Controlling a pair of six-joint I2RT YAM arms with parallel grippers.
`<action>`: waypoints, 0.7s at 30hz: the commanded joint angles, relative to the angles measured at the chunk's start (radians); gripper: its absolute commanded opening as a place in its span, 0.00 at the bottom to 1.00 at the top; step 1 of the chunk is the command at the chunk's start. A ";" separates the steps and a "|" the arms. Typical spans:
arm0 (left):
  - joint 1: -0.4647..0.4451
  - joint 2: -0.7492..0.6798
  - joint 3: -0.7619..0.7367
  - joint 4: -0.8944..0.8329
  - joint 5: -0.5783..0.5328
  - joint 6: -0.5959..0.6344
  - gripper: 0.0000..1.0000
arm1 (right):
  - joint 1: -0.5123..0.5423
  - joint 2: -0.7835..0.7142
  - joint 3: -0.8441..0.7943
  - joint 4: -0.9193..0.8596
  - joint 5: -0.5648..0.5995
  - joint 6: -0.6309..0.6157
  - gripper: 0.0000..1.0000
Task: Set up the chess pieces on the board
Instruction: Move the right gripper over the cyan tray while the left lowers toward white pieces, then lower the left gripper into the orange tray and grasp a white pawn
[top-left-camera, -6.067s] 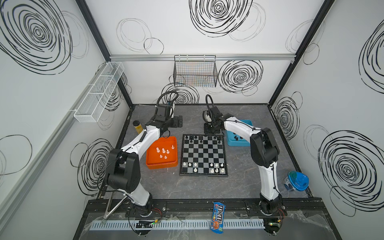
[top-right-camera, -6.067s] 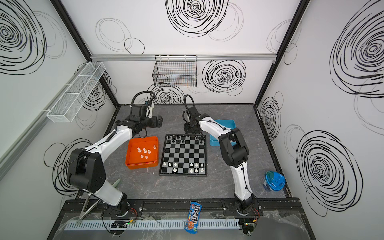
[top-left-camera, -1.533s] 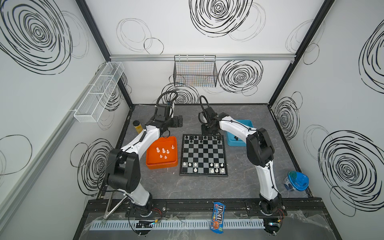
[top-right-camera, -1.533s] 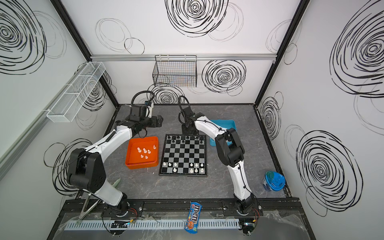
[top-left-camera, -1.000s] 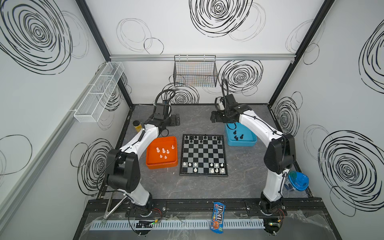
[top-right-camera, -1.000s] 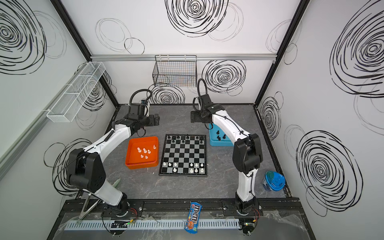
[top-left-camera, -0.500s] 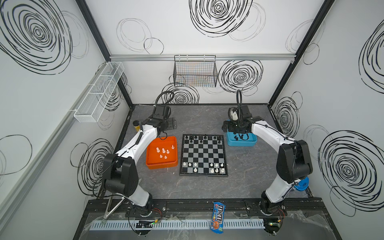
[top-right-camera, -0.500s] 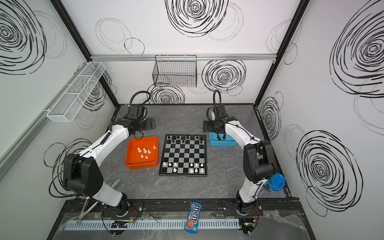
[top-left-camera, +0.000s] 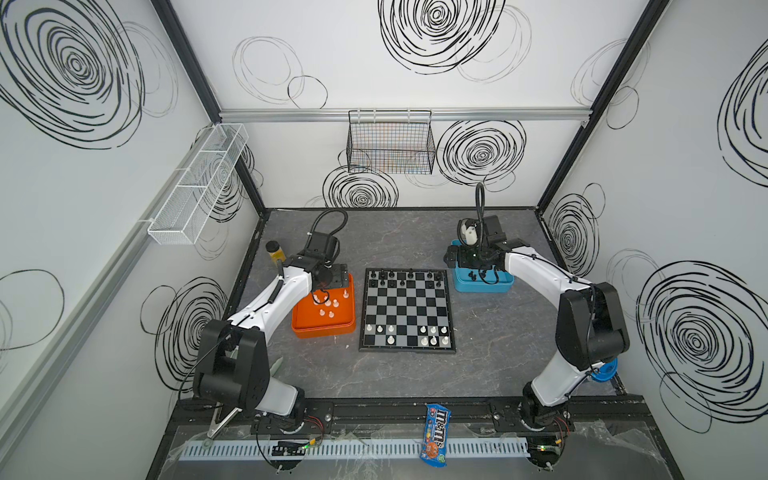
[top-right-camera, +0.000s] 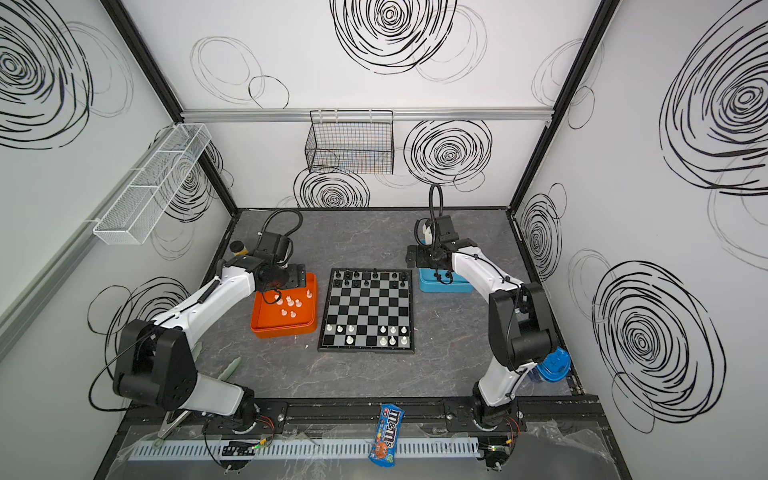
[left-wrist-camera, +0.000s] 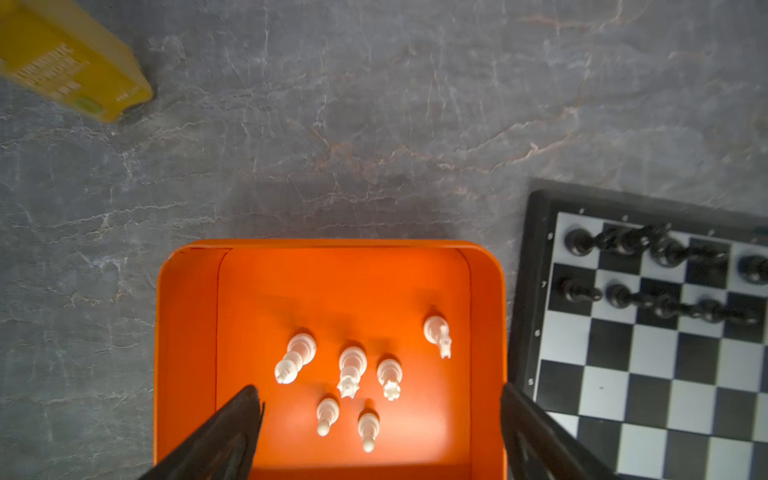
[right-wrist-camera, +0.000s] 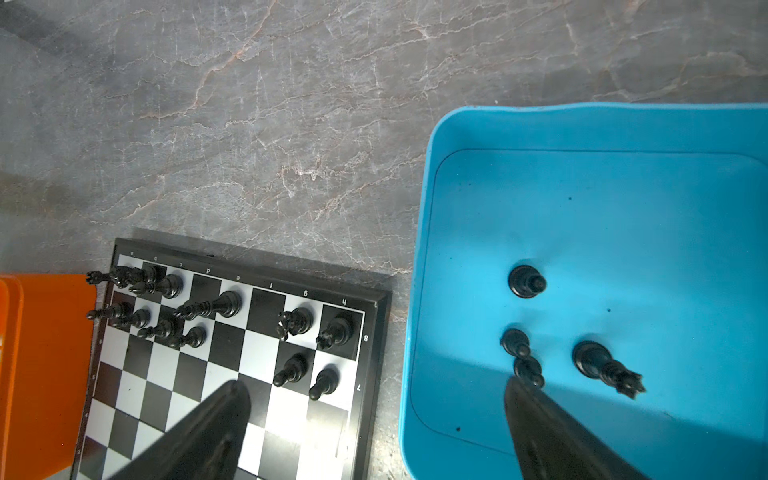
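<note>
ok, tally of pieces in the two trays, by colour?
white pieces in orange tray: 6
black pieces in blue tray: 4 in view
total: 10

Robot: left arm (top-left-camera: 270, 303) and right arm (top-left-camera: 536, 274), white link shells, bulky black joint housings, 1 looped black cable per wrist; left gripper (left-wrist-camera: 379, 388) and right gripper (right-wrist-camera: 374, 383), tapered black jaws.

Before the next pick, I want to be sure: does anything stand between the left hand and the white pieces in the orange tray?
Nothing visible does. The left hand is open above the orange tray, and the white pieces sit uncovered on its floor, with only the tray wall around them.
</note>
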 joint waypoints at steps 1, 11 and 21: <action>-0.001 -0.012 -0.015 -0.005 0.005 -0.019 0.88 | -0.011 -0.034 -0.011 0.025 -0.004 -0.017 1.00; 0.083 -0.008 -0.028 -0.036 -0.023 -0.024 0.84 | -0.024 -0.017 -0.020 0.037 -0.035 -0.020 1.00; 0.191 0.005 -0.051 -0.015 0.024 -0.017 0.81 | -0.025 -0.009 -0.026 0.043 -0.035 -0.023 1.00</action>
